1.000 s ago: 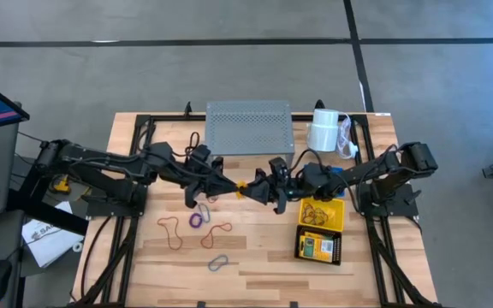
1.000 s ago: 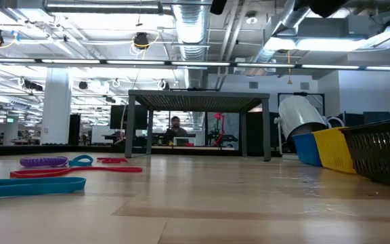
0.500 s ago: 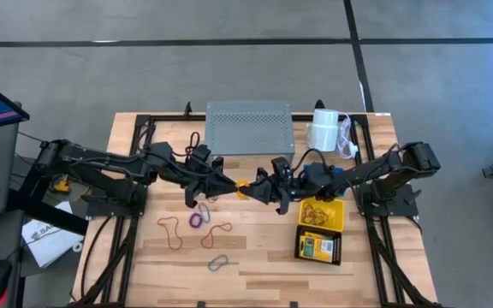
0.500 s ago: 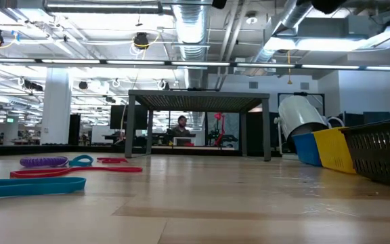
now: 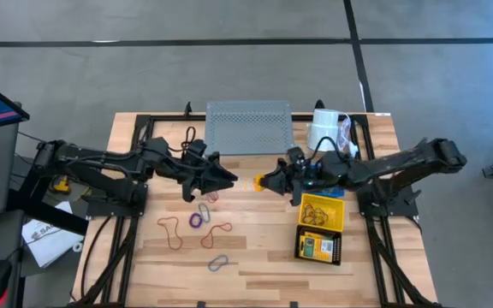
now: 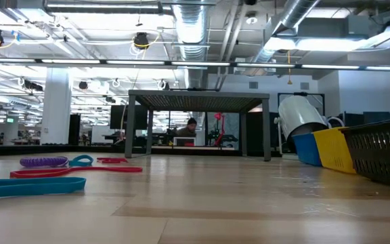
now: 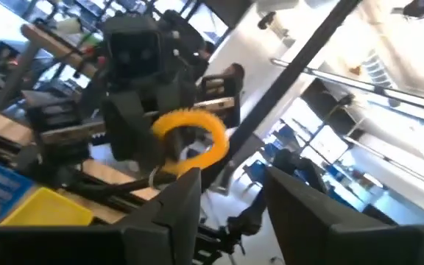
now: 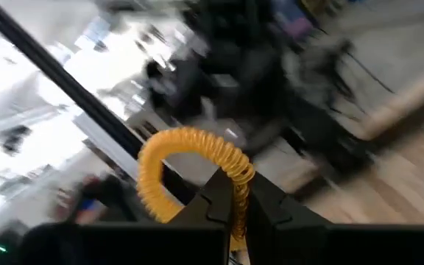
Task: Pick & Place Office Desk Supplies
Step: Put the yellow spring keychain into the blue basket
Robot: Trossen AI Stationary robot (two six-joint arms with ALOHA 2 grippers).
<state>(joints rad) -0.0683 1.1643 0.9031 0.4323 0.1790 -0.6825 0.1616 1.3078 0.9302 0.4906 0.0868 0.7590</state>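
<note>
Part done: yellow plastic basket [image 5: 323, 212] already holds loops, black basket [image 5: 319, 247] has a crayon box; right claw [image 5: 264, 181] pinched shut on orange coiled loop [image 8: 190, 173] mid-desk, left claw [image 5: 229, 178] parted w/ nothing in it; several loops [image 5: 197, 227] left on wooden desk [image 5: 255, 257].

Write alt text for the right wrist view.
The right pincer, shut, holds an orange coiled loop by one side, the rest of the loop arching free above its dark fingertips. Behind it the left arm and a strip of wooden table are blurred.
</note>
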